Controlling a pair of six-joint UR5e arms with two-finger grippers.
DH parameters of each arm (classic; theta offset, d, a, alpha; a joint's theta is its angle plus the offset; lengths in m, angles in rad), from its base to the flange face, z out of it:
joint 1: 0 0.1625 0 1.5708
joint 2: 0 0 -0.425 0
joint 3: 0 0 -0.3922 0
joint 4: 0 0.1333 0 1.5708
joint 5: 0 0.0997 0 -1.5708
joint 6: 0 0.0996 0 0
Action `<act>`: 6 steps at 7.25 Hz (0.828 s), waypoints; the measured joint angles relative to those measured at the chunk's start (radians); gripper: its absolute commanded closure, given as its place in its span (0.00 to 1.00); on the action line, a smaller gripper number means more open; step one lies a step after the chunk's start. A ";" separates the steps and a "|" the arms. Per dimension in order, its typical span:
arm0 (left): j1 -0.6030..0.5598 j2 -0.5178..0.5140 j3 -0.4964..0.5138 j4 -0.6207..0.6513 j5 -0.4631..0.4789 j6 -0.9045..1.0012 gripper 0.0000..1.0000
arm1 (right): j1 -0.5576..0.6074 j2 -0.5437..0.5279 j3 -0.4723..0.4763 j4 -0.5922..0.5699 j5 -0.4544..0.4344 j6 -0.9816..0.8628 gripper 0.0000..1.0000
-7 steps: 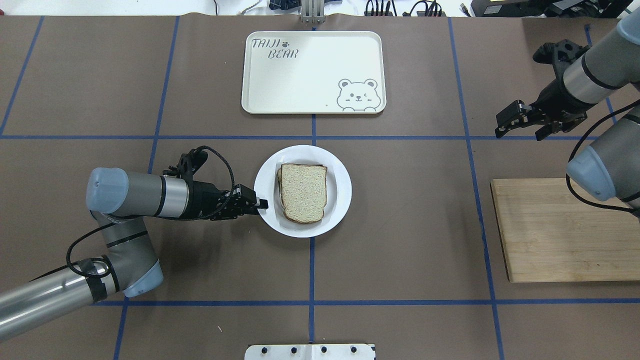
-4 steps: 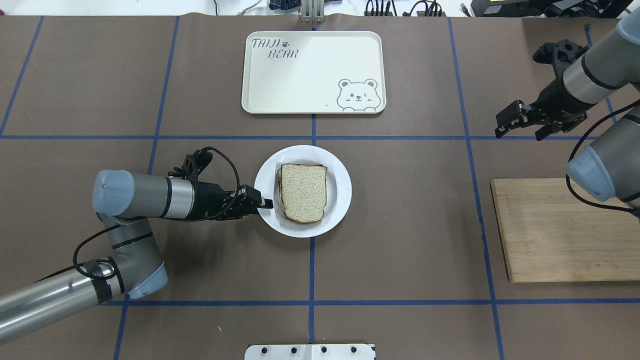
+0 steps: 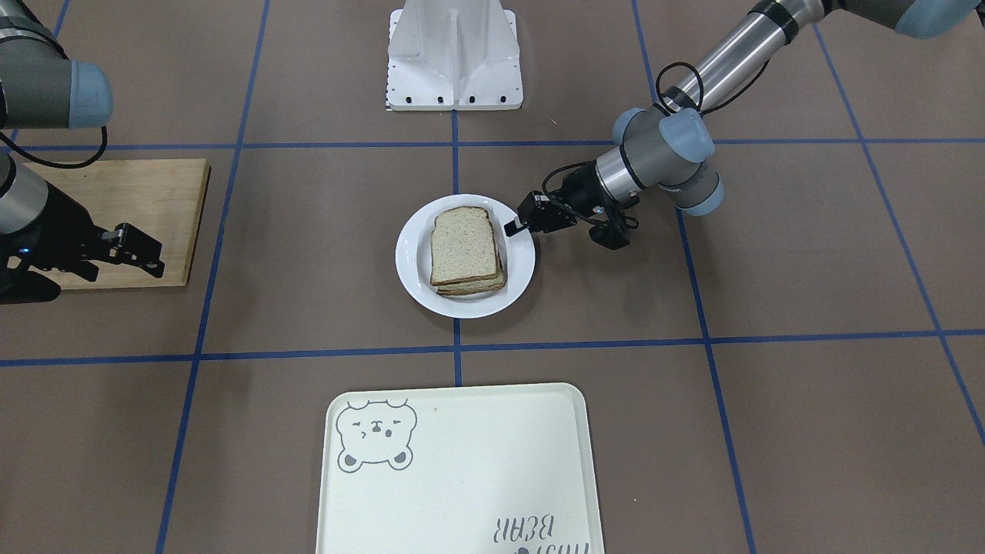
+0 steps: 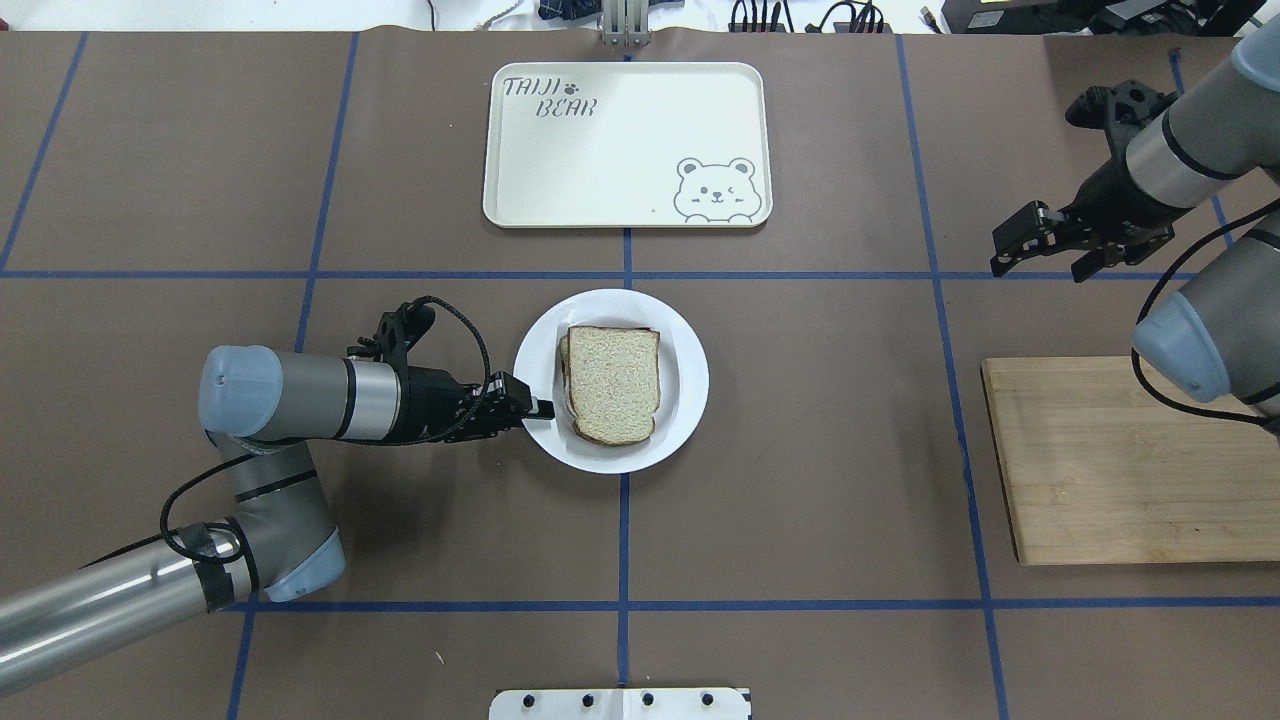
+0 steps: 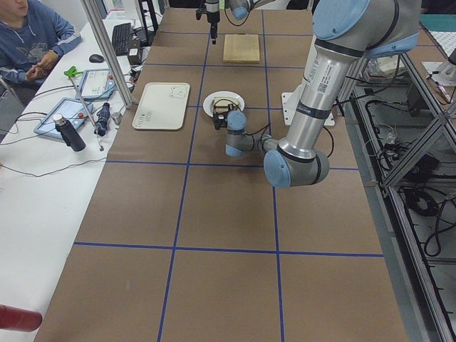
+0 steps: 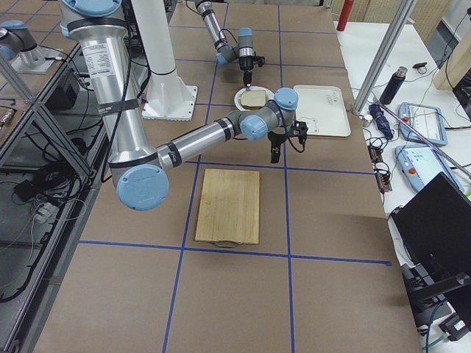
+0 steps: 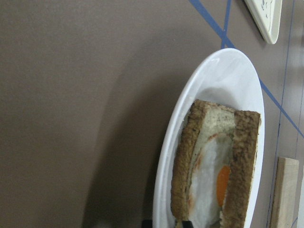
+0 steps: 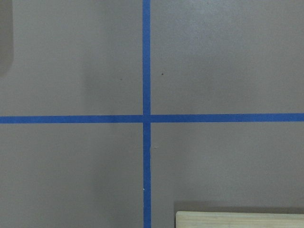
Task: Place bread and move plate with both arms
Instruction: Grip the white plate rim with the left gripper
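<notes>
1. Left claw grasping plate rim; bread lies on plate, just ahead of its tips.
2. Right claw, released, hovers well apart, board beside it; tray well apart from both.
3. Egg under bread shows only in left wrist view.

bread lies on the plate beside the tray, wooden board farther from the plate.

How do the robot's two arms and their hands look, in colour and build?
Both the left arm and the right arm are silver-grey tubes with light blue joint caps and black bands. Black cables loop along each wrist. The left hand and the right hand are slim, black and two-fingered.
</notes>
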 measured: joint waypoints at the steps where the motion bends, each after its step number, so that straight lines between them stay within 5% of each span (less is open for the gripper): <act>1: 0.000 -0.001 0.000 0.000 0.000 -0.001 1.00 | 0.000 0.000 -0.001 0.000 -0.001 0.000 0.00; 6: -0.001 0.000 -0.006 -0.031 0.015 -0.034 1.00 | 0.002 -0.001 0.003 0.000 0.003 -0.004 0.00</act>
